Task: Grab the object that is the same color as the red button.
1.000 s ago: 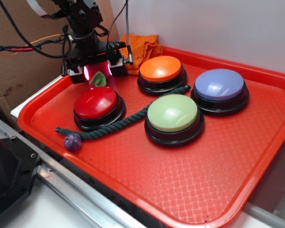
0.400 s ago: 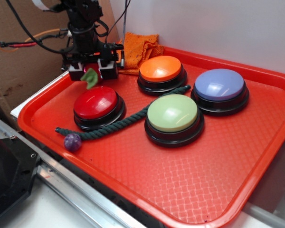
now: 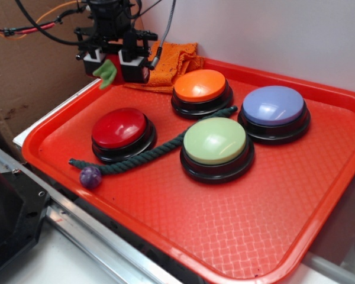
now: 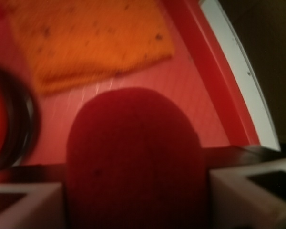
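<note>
Red tray [image 3: 236, 236] is filling most of frame, four dome buttons being carried on it. Red button [image 3: 119, 128] is sitting at left centre, dark green rope [image 3: 160, 149] being curved beside its base. Orange cloth [image 3: 174, 62] is lying at upper left. Gripper [image 3: 113, 59] is being held above tray's upper-left corner, fingers clamped on red plush fruit [image 4: 133, 157] (green leaf hanging out). Purple ball [image 3: 90, 176] is resting at rope's left end.

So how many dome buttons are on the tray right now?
4: red button front-left, orange button back, green button centre, purple button right. None look hidden.
</note>
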Tool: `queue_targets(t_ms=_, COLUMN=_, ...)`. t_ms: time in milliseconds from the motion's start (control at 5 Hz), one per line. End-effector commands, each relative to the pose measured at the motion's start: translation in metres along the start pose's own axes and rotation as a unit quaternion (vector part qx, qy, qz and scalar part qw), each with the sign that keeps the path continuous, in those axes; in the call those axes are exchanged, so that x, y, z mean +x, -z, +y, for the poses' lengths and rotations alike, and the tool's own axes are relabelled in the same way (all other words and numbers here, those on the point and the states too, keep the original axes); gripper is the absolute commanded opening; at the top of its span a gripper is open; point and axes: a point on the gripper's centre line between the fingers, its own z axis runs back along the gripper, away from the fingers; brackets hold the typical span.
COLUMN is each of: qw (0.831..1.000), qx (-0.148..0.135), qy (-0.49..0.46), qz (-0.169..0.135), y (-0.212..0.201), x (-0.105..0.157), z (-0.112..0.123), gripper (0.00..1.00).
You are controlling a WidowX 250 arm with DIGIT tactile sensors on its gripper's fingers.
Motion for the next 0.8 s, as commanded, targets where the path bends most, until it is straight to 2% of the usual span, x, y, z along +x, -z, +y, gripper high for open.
queue_targets(t_ms=0, qw=0.993, qx=-0.057, qy=0.092, qz=-0.047, y=-0.083, x=-0.036, z=-0.03, gripper=0.0)
queue_targets(t_ms=400, qw=0.982, qx=-0.095, qy=0.135, qz=-0.092, y=-0.111, x=-0.081, z=-0.027, gripper=0.0)
queue_targets(t_ms=600, qw=0.981, qx=-0.1, qy=0.148, qz=-0.08, y=-0.106, x=-0.083, z=-0.028, gripper=0.0)
